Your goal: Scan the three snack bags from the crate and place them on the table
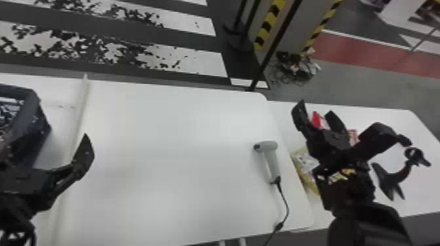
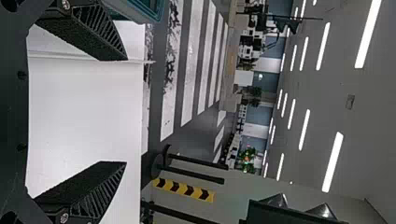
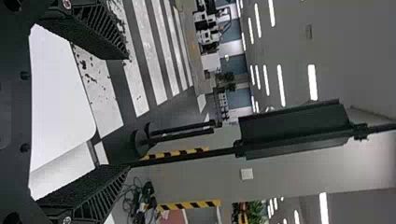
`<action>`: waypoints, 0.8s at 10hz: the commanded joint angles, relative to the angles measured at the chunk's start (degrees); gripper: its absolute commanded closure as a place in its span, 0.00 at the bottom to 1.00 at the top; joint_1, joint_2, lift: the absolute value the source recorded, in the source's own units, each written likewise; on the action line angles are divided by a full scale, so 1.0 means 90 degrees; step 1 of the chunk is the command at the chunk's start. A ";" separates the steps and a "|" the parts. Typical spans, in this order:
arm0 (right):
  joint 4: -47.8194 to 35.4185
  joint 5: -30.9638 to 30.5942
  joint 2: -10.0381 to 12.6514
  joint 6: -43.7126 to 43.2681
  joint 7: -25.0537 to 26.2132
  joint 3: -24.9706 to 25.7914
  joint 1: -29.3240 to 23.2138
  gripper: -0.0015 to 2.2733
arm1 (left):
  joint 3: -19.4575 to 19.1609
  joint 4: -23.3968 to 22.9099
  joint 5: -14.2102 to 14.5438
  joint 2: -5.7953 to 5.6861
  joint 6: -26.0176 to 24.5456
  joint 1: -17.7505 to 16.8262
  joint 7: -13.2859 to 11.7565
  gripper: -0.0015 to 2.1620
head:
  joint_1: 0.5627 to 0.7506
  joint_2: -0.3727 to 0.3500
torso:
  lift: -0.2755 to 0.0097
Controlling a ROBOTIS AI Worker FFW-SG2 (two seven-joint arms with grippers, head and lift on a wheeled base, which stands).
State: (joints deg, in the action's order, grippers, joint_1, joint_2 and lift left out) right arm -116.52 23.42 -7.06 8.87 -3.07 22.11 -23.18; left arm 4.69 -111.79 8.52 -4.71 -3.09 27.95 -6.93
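Right gripper [image 1: 316,110] and left gripper [image 1: 83,153], fingers spread, leave wide room between table [image 1: 170,147] edges.

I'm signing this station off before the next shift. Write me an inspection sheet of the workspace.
Surface: white table; side table beyond its right edge.
Job's things: crate at far left; scanner lying on the white table; yellow bag and red packaging at the side table, partly hidden.
Clutter: none seen on the side table.
Grippers: left gripper and right gripper open, empty.
Cables: scanner cable reaches the near edge; tangle on floor.
Surroundings: striped floor, pillar with black-and-yellow edging.
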 commanded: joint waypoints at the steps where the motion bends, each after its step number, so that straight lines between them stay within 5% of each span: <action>1: -0.0012 -0.0571 0.0004 -0.0872 0.0137 -0.0806 -0.0325 0.03 | 0.0036 -0.0001 -0.0049 0.0006 -0.0062 0.0000 0.0018 0.04 | 0.70 0.05 | 0.75; 5: 0.0574 -0.1704 -0.0016 -0.2357 0.0810 -0.2564 -0.0735 0.03 | 0.0065 -0.0001 -0.0117 0.0015 -0.0082 -0.0020 0.0048 0.04 | 0.70 0.25 | 0.75; 8: 0.1247 -0.1919 -0.0006 -0.3255 0.1201 -0.3121 -0.0793 0.03 | 0.0055 0.0039 -0.0127 -0.0004 -0.0082 -0.0039 0.0077 0.04 | 0.70 0.37 | 0.75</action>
State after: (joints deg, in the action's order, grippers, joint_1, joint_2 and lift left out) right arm -106.35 6.33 -7.18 -19.43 7.73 -5.15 -30.28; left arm 5.22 -111.55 7.45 -4.72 -3.84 27.65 -6.23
